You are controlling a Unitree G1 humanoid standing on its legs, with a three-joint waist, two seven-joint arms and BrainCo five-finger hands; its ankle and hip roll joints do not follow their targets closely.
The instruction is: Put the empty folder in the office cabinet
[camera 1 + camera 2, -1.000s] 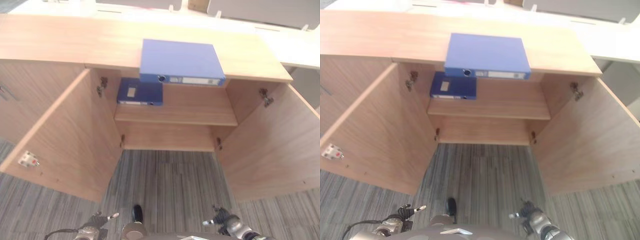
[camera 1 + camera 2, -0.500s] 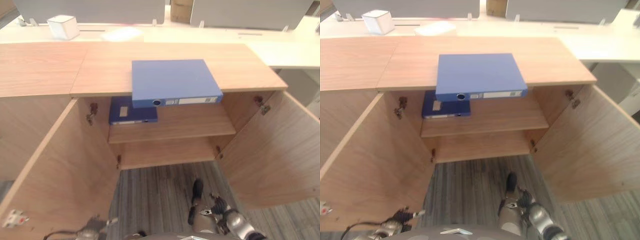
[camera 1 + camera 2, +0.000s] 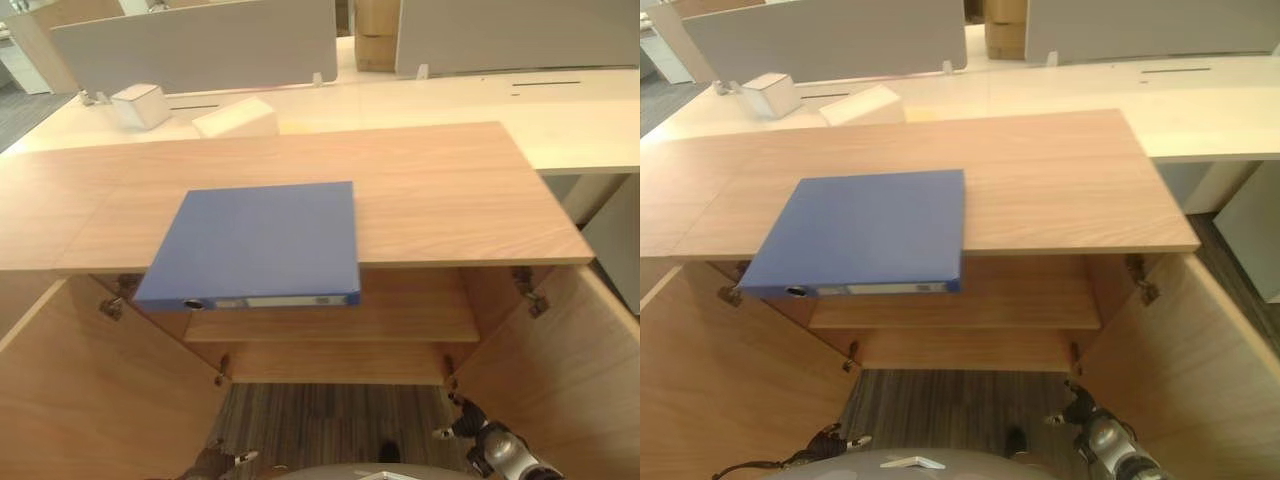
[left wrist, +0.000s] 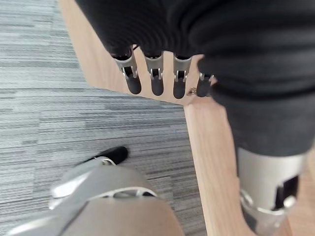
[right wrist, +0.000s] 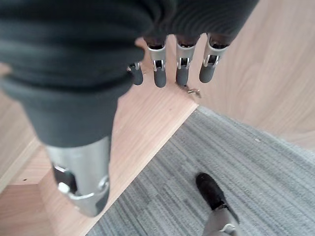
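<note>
- Plainly, the flat blue ring-binder folder (image 3: 255, 243) lies on the light wooden top of the office cabinet (image 3: 450, 200), its spine edge jutting out past the front lip over the open compartment.
- My left hand (image 4: 157, 73) hangs low by the left door with fingers straight and holds nothing; my right hand (image 5: 182, 64) hangs the same way by the right door, fingers relaxed and empty.
- I judge the overhang a risk: a clumsy nudge from below could tip the folder off the edge to the grey striped carpet (image 3: 330, 430).
- A one-sided grip might let the cover swing open.
- The open wooden door on the left (image 3: 90, 400) and the one on the right (image 3: 560, 380) crowd my arms' way up.
- The inner wooden shelf (image 3: 970, 310) sits under the overhang, so the folder must come forward first.
- A small white box (image 3: 140, 104) stands well apart on the pale desk (image 3: 560, 120) behind.
</note>
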